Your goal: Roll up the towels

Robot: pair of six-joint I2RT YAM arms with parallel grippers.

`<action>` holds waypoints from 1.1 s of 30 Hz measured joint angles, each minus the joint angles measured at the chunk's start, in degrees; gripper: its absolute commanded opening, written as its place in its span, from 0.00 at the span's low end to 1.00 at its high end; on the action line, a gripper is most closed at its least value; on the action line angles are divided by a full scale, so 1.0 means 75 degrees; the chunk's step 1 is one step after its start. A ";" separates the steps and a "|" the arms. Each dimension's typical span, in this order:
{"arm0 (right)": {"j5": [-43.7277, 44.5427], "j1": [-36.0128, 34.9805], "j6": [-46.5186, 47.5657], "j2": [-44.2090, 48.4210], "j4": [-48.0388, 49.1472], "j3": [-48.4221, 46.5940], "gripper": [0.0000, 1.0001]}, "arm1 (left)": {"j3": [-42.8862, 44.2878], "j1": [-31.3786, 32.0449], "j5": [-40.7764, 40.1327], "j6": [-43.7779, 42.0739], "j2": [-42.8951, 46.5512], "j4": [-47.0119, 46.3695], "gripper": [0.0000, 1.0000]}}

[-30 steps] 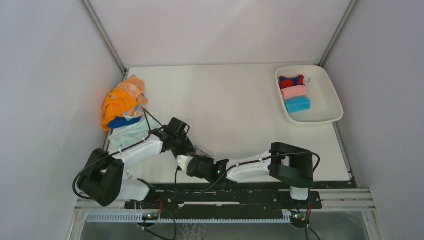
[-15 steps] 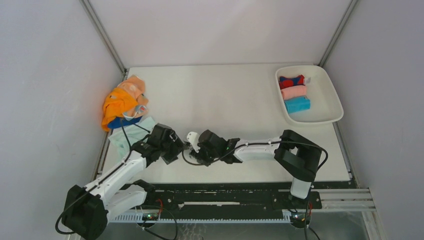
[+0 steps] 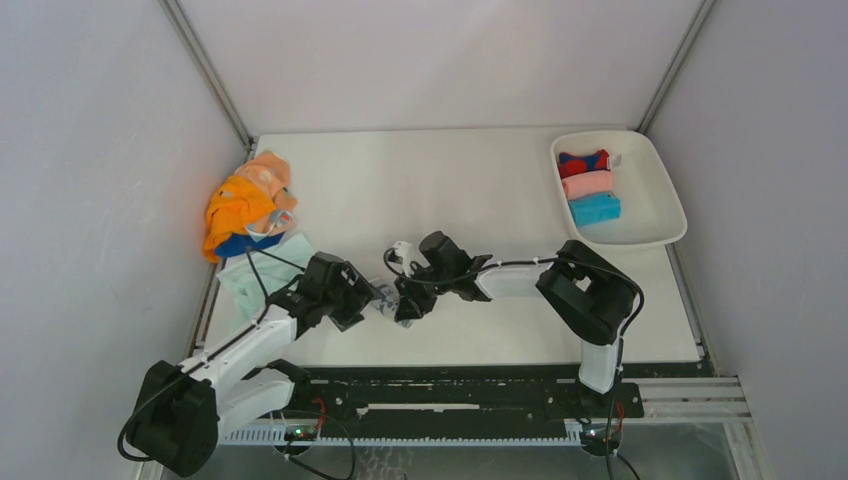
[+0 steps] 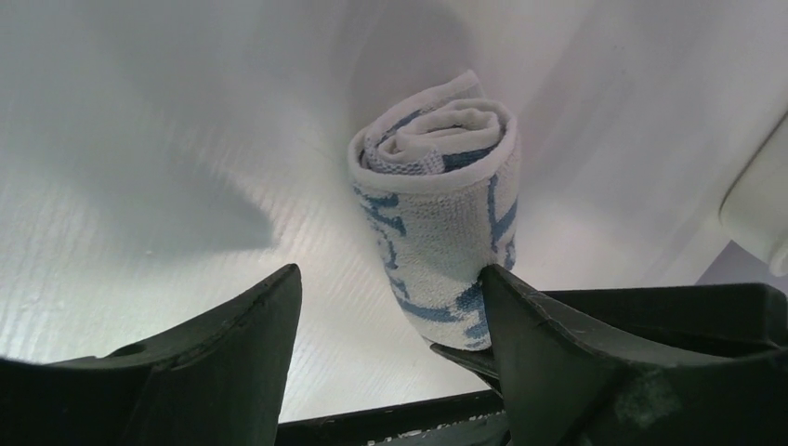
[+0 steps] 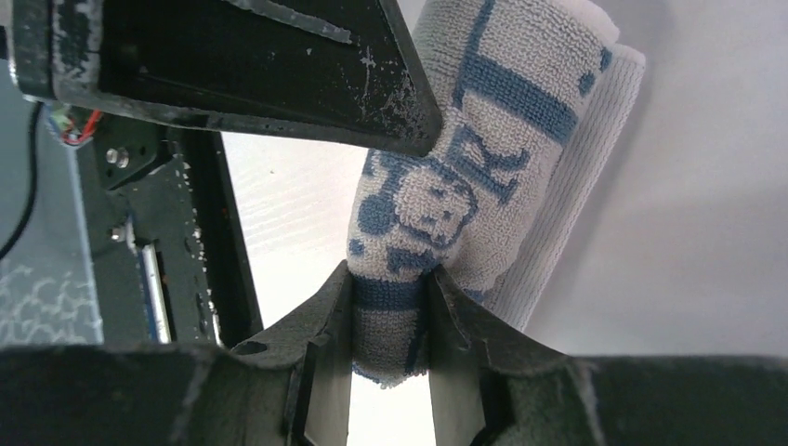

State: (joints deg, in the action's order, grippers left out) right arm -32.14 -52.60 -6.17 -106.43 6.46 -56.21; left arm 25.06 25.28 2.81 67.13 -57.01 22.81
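Observation:
A white towel with blue print (image 4: 444, 200) is rolled into a tight cylinder near the front middle of the table (image 3: 480, 190). My right gripper (image 5: 390, 316) is shut on one end of this rolled towel (image 5: 483, 158). My left gripper (image 4: 390, 297) is open around the roll; its right finger touches the towel and the left finger stands apart. In the top view both grippers meet at the roll (image 3: 388, 300). A pile of unrolled towels (image 3: 250, 215), orange, pink, blue and pale green, lies at the table's left edge.
A white tray (image 3: 668, 205) at the back right holds three rolled towels: red-blue, pink and blue. The black rail of the arm bases runs along the near edge (image 3: 450, 385). Grey walls close in the left, back and right.
My right gripper has turned almost in place with the rolled towel. My left arm has barely moved and now faces the roll with its jaws open.

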 measured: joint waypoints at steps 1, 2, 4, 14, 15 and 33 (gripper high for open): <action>-0.0195 0.0082 -0.0085 -0.0067 0.0082 0.0000 0.25 | 0.0000 -0.0012 0.0009 0.0006 -0.0044 -0.0090 0.76; -0.0382 0.0160 -0.0172 -0.0131 0.0163 0.0000 0.25 | 0.0000 -0.0029 0.0032 0.0032 -0.0079 -0.0175 0.76; -0.0772 0.0300 -0.0332 -0.0280 0.0335 0.0000 0.25 | -0.0038 -0.0067 0.0082 0.0061 -0.0102 -0.0399 0.76; -0.1926 0.0670 -0.0944 -0.0784 0.0871 -0.0067 0.26 | -0.0338 -0.0230 0.0079 0.0184 0.0117 -0.0871 0.75; -0.2017 0.0708 -0.1005 -0.0831 0.0918 -0.0073 0.26 | -0.0358 -0.0242 0.0082 0.0184 0.0064 -0.0912 0.75; -0.2734 0.0944 -0.1489 -0.1239 0.1166 -0.0216 0.32 | -0.0265 -0.0338 0.0166 0.0189 -0.1355 -0.2020 0.43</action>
State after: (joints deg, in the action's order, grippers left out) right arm -52.64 -45.52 -17.34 -115.72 15.20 -57.82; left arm 23.07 22.74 4.05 68.55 -67.18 7.66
